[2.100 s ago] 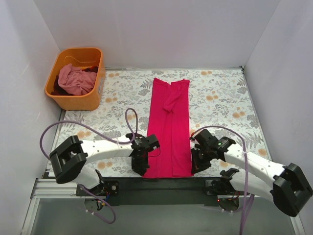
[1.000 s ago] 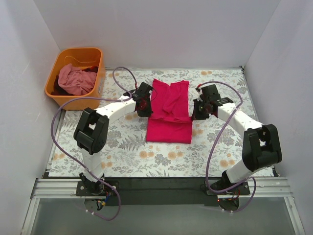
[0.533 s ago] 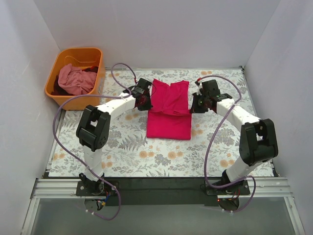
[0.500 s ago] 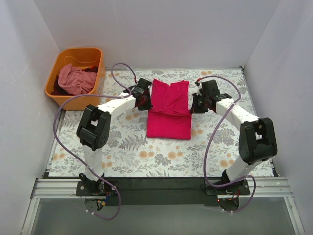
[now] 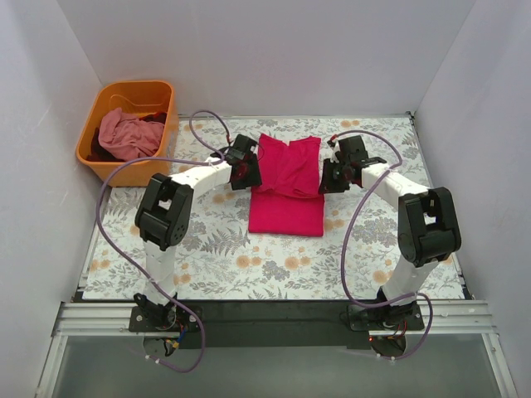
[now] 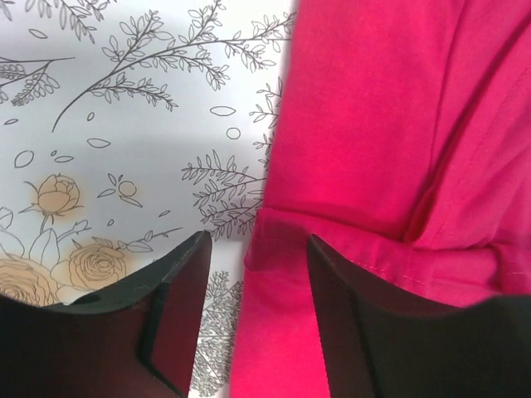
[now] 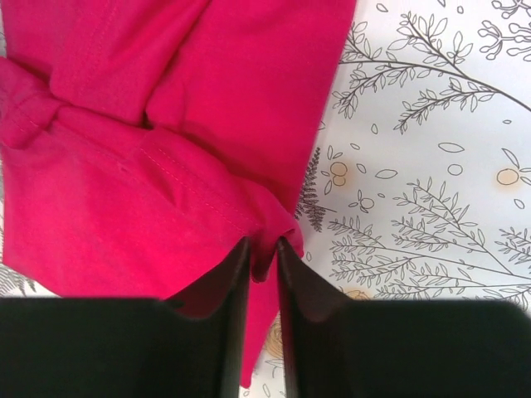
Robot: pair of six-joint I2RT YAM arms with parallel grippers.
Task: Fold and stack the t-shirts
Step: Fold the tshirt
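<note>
The crimson-pink t-shirt (image 5: 286, 186) lies in the middle of the floral table, its near half doubled back over the far half into a short rectangle. My left gripper (image 5: 249, 174) is at the fold's left edge, open, straddling the shirt's edge (image 6: 390, 124) with the cloth lying loose between the fingers (image 6: 257, 249). My right gripper (image 5: 326, 178) is at the fold's right edge. Its jaws stand slightly open (image 7: 263, 249) with a corner of the hem (image 7: 166, 124) still between them. A paler pink t-shirt (image 5: 129, 134) sits crumpled in the basket.
The orange plastic basket (image 5: 133, 172) stands at the far left corner, with dark cloth under the pink shirt. White walls close in the table on three sides. The floral tablecloth (image 5: 207, 249) shows in front of the folded shirt.
Both arms carried the shirt's near hem away from the bases and laid it over the far part, halving its length. Both grippers, shut on the hem before, have now parted, the left wider.
</note>
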